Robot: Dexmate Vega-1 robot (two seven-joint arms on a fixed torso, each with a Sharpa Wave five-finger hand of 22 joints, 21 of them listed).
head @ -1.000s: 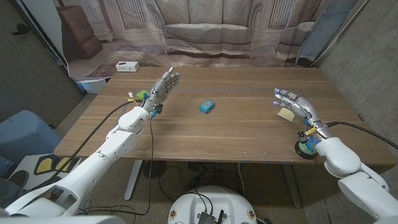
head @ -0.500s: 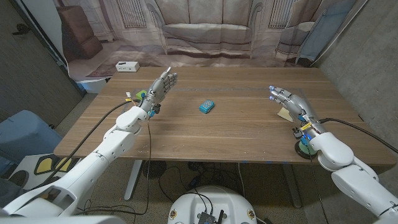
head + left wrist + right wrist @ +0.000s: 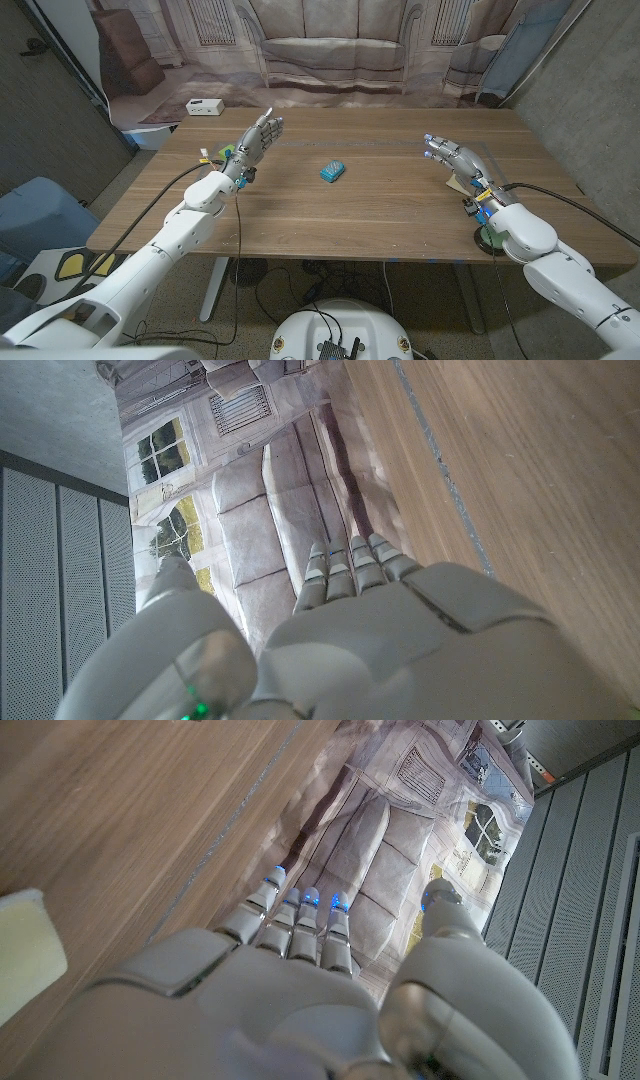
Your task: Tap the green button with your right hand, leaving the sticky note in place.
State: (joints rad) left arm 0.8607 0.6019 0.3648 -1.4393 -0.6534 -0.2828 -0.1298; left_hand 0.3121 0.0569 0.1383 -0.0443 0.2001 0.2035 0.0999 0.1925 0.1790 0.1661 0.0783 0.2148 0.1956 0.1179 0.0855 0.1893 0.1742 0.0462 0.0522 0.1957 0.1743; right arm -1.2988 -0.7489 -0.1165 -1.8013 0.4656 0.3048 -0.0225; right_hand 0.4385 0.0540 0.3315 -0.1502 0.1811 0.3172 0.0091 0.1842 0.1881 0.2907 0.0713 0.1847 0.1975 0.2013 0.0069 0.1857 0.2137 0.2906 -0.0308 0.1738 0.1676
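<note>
Small blue rectangular object (image 3: 334, 171) sits mid-table on the wooden table (image 3: 380, 220), white box (image 3: 204, 107) beyond the far left corner. Pale yellow sticky note (image 3: 461, 184) lies just under the right hand (image 3: 455, 162), fingers spread, holding nothing. Green button (image 3: 490, 236) sits near the front edge by the right forearm. Left hand (image 3: 256, 143) raised, fingers apart, empty.

Matt brown wooden table (image 3: 370, 215) with visible grain; pale yellow paper sticky note (image 3: 25, 952); smooth grey plastic-looking right hand (image 3: 455, 160)

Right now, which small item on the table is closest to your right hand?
The yellow sticky note, right beside the right hand; the blue item sits mid-table.
</note>
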